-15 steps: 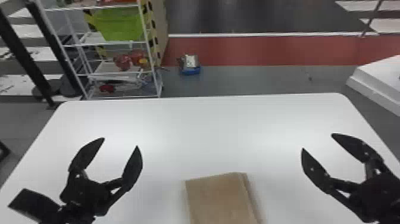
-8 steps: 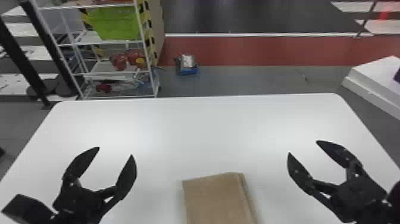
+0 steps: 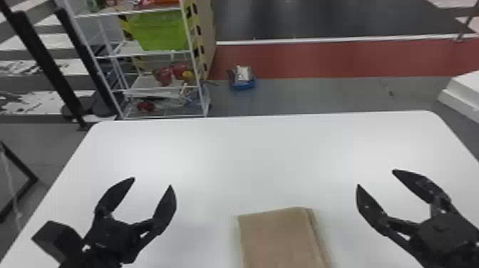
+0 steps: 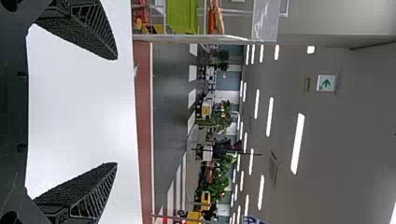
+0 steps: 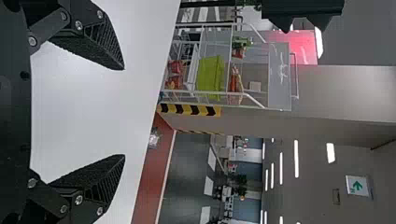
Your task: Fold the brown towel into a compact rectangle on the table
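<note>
Left tool [image 3: 152, 182] and right tool [image 3: 375, 178]: released, jaws spread, nothing grasped; brown towel [image 3: 278, 238] located between the two, apart from each; it lies flat, folded in layers, on the white table [image 3: 267, 153].

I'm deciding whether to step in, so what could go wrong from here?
The brown towel looks already folded, with a lower layer peeking out along its right edge; a grip there might catch just one layer and open the fold. It lies flat on the white table, so the open left gripper and right gripper could skid over it or press into the tabletop.
</note>
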### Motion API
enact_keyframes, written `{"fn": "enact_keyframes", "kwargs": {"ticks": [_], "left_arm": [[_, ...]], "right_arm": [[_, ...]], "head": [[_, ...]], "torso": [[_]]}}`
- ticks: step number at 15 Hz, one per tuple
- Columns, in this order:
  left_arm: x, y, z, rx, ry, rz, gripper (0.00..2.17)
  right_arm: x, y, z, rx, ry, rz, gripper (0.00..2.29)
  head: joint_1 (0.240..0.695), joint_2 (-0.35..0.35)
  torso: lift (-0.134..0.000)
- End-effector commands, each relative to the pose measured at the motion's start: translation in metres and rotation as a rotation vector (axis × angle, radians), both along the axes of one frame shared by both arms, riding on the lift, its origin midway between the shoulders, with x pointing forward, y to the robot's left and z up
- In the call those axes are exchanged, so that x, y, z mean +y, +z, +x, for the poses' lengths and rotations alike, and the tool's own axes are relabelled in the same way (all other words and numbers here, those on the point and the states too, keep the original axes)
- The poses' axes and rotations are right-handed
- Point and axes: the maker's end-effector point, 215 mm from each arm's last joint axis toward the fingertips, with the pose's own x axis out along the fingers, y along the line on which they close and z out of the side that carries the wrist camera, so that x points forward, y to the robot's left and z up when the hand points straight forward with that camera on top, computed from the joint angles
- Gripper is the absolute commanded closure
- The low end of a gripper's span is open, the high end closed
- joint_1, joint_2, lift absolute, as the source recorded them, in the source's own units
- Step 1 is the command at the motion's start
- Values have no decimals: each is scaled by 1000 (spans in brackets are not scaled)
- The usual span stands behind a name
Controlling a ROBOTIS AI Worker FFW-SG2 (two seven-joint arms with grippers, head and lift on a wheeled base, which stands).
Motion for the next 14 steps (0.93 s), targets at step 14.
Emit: {"fn": "enact_keyframes", "kwargs": {"ticks": [14], "left_arm": [[10, -2, -1, 4, 18, -28, 73]], "right_arm": [[2, -1, 4, -23, -1, -11, 259]], "head": [[695, 138]], "torso": [[-123]]}}
